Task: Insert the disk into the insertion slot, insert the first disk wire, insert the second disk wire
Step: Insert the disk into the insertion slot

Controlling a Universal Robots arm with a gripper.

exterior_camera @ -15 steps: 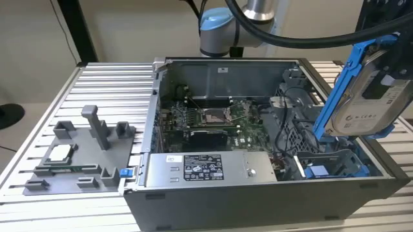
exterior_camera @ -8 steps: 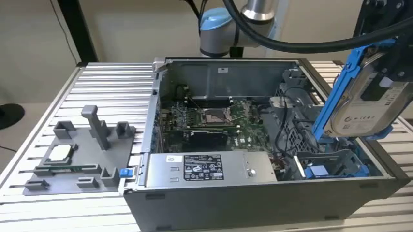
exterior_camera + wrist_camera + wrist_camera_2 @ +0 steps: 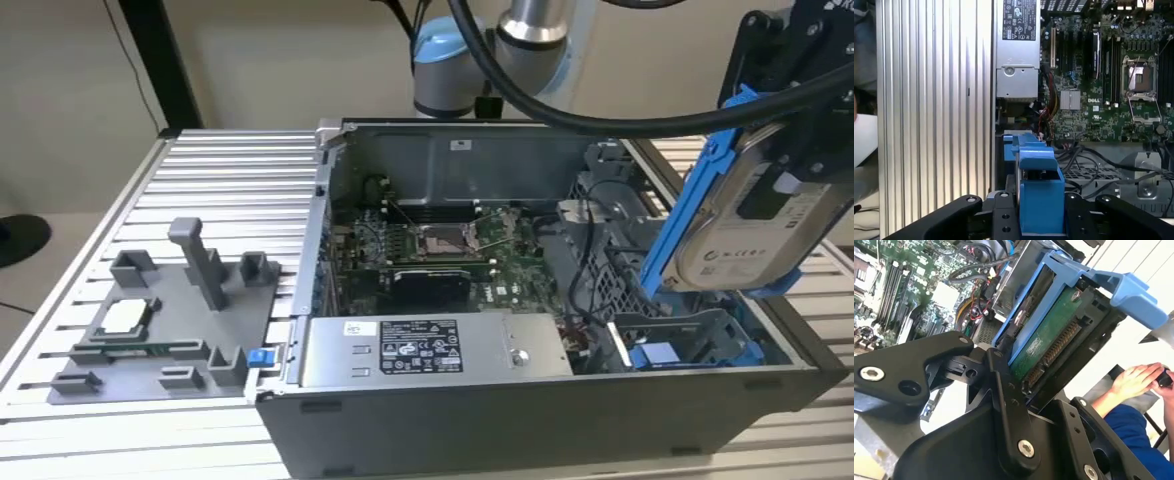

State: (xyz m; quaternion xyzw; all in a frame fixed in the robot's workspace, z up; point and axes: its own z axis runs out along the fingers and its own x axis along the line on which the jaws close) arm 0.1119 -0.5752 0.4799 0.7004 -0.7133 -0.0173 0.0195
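Note:
My gripper [image 3: 781,185] is shut on the disk [image 3: 747,240], a silver drive with a white label in a bright blue frame. It holds the disk tilted, nearly on edge, above the open computer case at the exterior view's right. Just below, in the case's near right corner, lies the insertion slot [image 3: 687,340], a grey metal bay with blue plastic parts. The second wrist view shows the disk's green circuit board [image 3: 1046,342] and connector between the black fingers [image 3: 1004,390]. In the first wrist view the blue frame [image 3: 1039,195] stands between the fingers. Black cables [image 3: 587,255] lie inside the case; which are the disk wires I cannot tell.
The case holds a motherboard [image 3: 441,250] and a grey labelled power supply box [image 3: 427,350]. A grey plastic fixture tray [image 3: 160,320] sits on the ribbed metal table [image 3: 227,180] at the exterior view's left. A person's hand [image 3: 1134,380] and blue sleeve [image 3: 1134,430] are beside the case.

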